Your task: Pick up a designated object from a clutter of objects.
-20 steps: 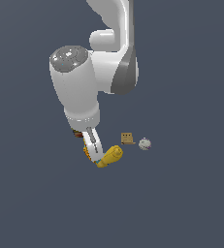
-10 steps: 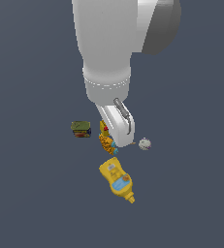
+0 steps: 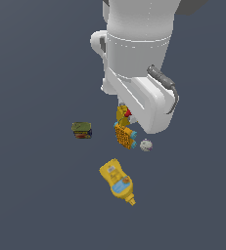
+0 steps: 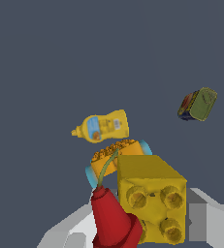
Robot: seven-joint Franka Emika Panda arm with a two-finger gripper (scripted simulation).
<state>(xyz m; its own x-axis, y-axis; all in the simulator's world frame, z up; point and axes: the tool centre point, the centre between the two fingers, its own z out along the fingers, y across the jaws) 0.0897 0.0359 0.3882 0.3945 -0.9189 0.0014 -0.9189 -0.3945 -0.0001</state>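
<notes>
The designated object, a flat orange block [image 3: 125, 135] with a bumpy face and light-blue edges, is held up above the clutter of objects. A small yellow-red item [image 3: 123, 114] sits right against it. The arm's white hand [image 3: 144, 100] hangs just above these two and hides the fingertips in the exterior view. In the wrist view the studded yellow-red item [image 4: 152, 198] fills the space at my gripper [image 4: 133, 232]. Grey fingers [image 4: 203, 220] are closed on it from either side. The orange block [image 4: 114, 155] is just beyond it, moved along with it.
A green can [image 3: 81, 130] lies toward the exterior view's left. A white ball [image 3: 146, 145] rests beside the orange block toward the exterior view's right. The yellow squeeze bottle [image 3: 117, 180] lies on its side nearer the camera. The wrist view also shows the yellow bottle [image 4: 101, 127] and the green can [image 4: 198, 104].
The hand has shifted across the clutter and now hangs over the yellow-red item and the orange block. The exterior viewpoint stays the same between frames. The yellow-red item was taken hold of.
</notes>
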